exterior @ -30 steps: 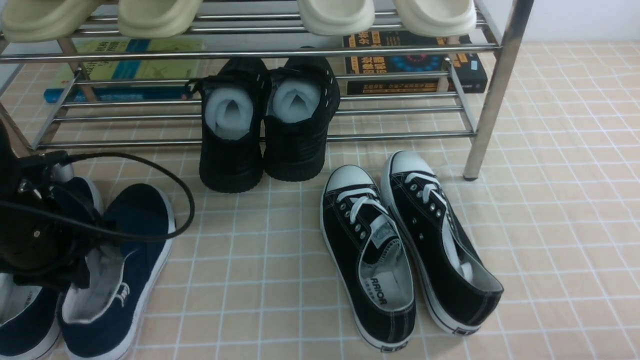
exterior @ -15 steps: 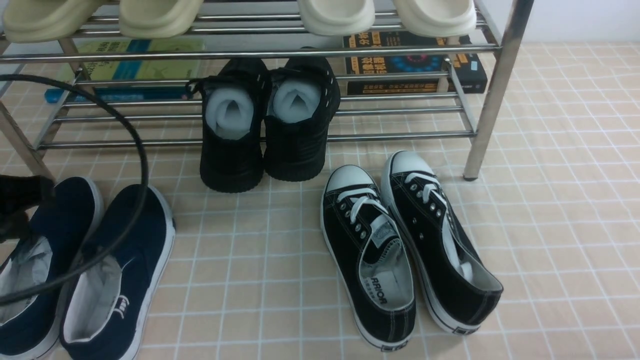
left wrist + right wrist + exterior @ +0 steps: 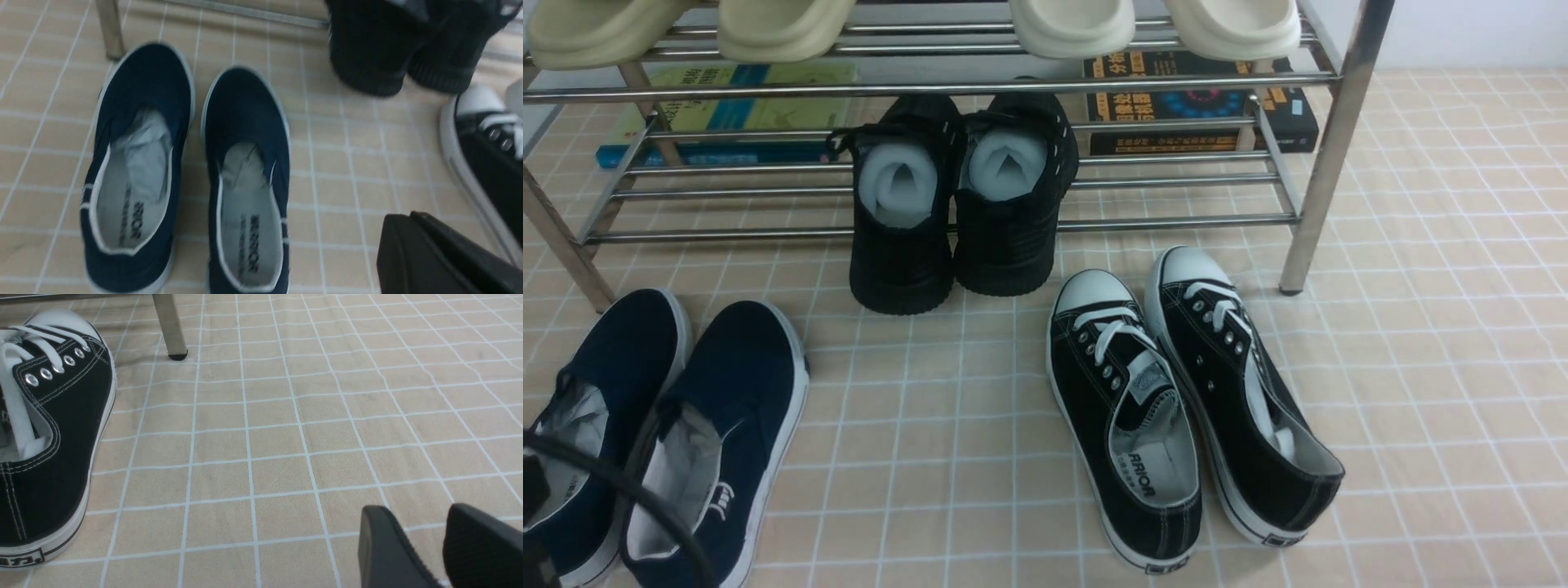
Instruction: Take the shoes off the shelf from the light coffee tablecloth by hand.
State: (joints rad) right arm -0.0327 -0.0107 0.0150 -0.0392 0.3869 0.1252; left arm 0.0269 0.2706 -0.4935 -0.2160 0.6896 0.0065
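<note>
On the near left of the light coffee tablecloth (image 3: pixel 1421 245), the pair of navy-blue slip-on shoes (image 3: pixel 654 441) lies side by side, toes pointing toward the shelf (image 3: pixel 1327 147), fully off it and flat on the cloth, the left shoe's toe close to the rack's near-left leg. A black cable (image 3: pixel 629 498) crosses the pair's heel end at the near-left corner. In the left wrist view the left gripper (image 3: pixel 445 257) shows as one closed black mass, clenched on nothing, clear of the slip-ons and off to their side. In the right wrist view the right gripper (image 3: pixel 425 547) hangs above bare cloth with a small gap between its two dark fingers, holding nothing. To the near right of centre, the black lace-up sneakers with white toe caps (image 3: pixel 1184 400) lie on the cloth, toes toward the rack. Beyond, an all-black pair stuffed with white foam (image 3: pixel 964 204) rests on the lower tier, heels jutting out over its front bar. Farther back, books (image 3: pixel 1201 102) lie on the cloth behind the lower bars, and pale slippers (image 3: pixel 915 24) rest on the upper tier.
</note>
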